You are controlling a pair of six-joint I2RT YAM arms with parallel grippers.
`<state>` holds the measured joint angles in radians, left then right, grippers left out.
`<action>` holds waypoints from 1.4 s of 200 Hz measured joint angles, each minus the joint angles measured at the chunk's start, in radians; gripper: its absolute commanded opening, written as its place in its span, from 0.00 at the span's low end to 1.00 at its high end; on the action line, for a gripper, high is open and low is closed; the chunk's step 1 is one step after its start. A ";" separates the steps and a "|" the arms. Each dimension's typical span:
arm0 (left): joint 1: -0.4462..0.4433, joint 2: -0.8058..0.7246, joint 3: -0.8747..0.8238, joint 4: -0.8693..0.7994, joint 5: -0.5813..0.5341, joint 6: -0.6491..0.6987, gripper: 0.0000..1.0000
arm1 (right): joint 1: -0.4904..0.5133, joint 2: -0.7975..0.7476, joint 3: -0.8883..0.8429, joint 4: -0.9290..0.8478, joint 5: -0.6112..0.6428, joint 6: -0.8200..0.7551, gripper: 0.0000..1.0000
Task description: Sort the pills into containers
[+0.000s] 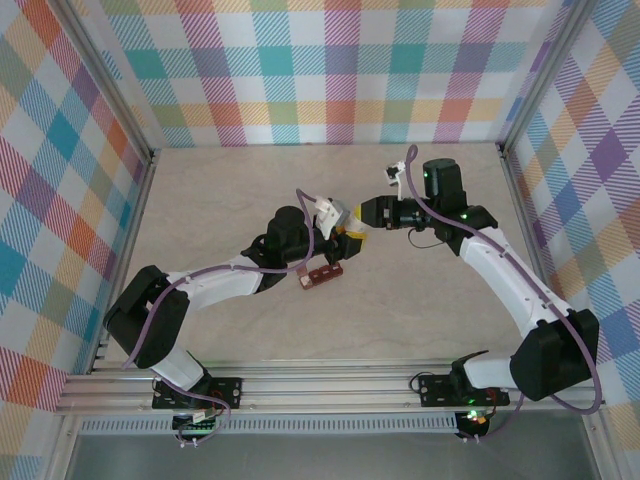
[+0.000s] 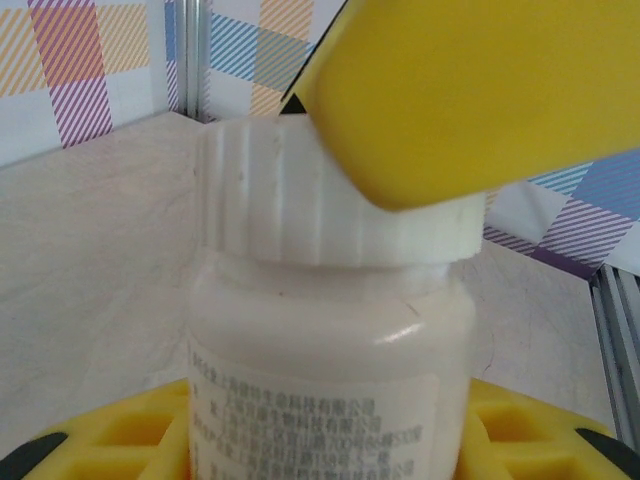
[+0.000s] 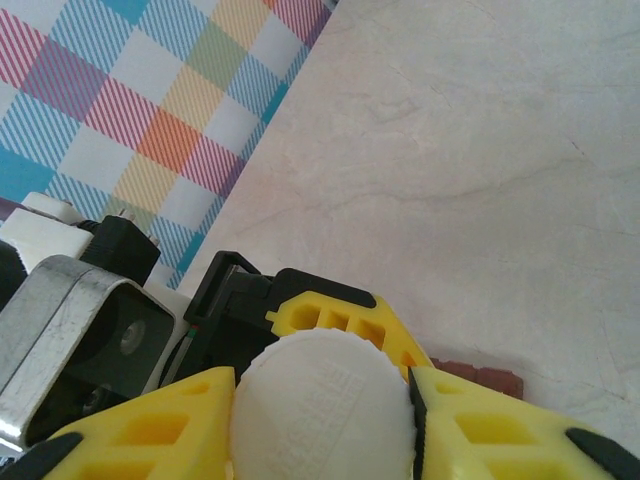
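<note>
A small white pill bottle point(image 2: 330, 350) with a printed label is held above the table, and my left gripper point(image 2: 325, 440) is shut on its body. Its ribbed white cap point(image 2: 270, 200) is clamped from the other side by my right gripper point(image 3: 322, 425), whose yellow fingers point(image 3: 150, 420) press both flanks of the cap point(image 3: 325, 400). From above, the left gripper point(image 1: 343, 235) and right gripper point(image 1: 364, 214) meet near the table's middle. The containers point(image 1: 322, 274), a dark red-brown strip of compartments, lie on the table just below the bottle; one end point(image 3: 485, 374) peeks out behind my right fingers.
Pale marbled tabletop point(image 1: 220, 200) lies all around, open to the back and left. Checked walls point(image 1: 330, 70) with metal corner posts enclose three sides. A purple cable point(image 1: 300, 215) loops over the left arm.
</note>
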<state>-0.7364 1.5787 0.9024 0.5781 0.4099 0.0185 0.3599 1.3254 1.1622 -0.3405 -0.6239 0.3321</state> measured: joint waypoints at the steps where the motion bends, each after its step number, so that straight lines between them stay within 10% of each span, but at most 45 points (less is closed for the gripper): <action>1: 0.000 0.000 0.000 0.000 0.000 0.000 0.00 | 0.000 0.000 0.000 0.000 0.001 0.001 0.37; 122: 0.002 0.019 0.000 -0.051 -0.014 -0.004 0.00 | 0.185 -0.058 -0.040 -0.017 0.489 0.283 0.38; 164: 0.002 0.021 0.000 -0.051 -0.018 -0.004 0.00 | 0.197 -0.058 -0.040 -0.021 0.526 0.320 0.43; 224: 0.005 0.021 0.012 -0.015 -0.031 -0.004 0.00 | 0.198 -0.060 0.010 -0.111 0.529 0.304 0.75; 280: 0.018 0.021 0.012 0.006 -0.028 -0.008 0.00 | 0.159 -0.161 0.010 -0.132 0.473 0.265 0.80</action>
<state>-0.7181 1.6001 0.9146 0.5838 0.3820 0.0105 0.5194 1.1648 1.1721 -0.4728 -0.1509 0.5968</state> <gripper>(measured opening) 0.446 0.797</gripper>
